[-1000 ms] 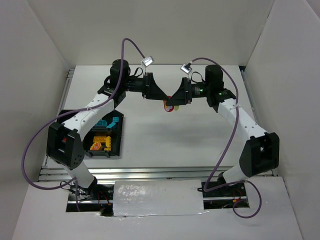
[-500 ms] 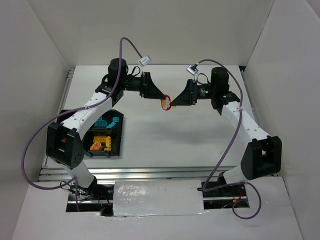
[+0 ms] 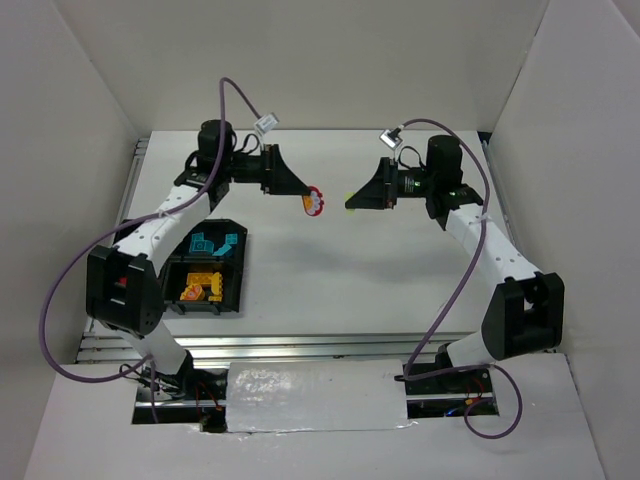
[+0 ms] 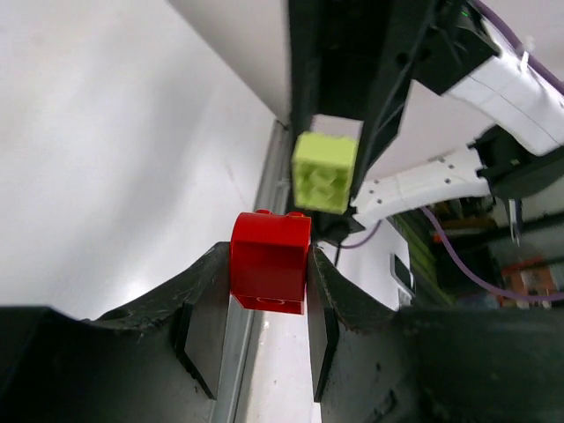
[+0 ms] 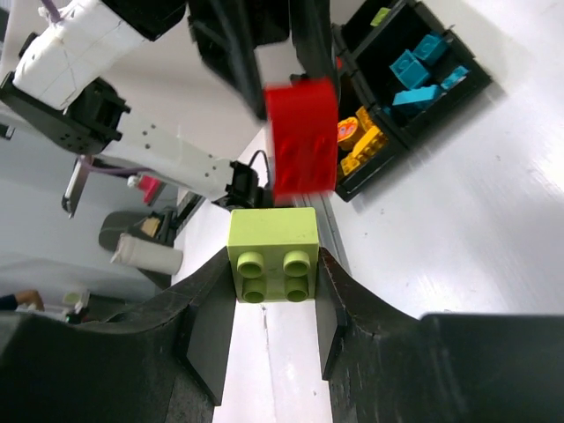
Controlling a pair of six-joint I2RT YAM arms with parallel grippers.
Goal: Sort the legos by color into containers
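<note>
1. A white tabletop (image 3: 330, 280) is seen inside white walls, with the black tray (image 3: 243, 272) set at its left edge.
2. A red brick (image 4: 270, 262) is pinched between the left fingers (image 4: 204, 308), in the air above the far middle of the tabletop.
3. A lime green brick (image 5: 273, 254) is pinched between the right fingers (image 5: 210, 328), near the red one but apart from it.
4. Carrying is judged to be the step in hand. Each brick must next be brought to its own colour's compartment and released. Cyan bricks (image 3: 215, 243) and orange bricks (image 3: 198, 291) lie in the tray.

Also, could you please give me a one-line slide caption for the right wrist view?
Right tool grips a lime green brick, a red brick held opposite it, tray beyond.
</note>
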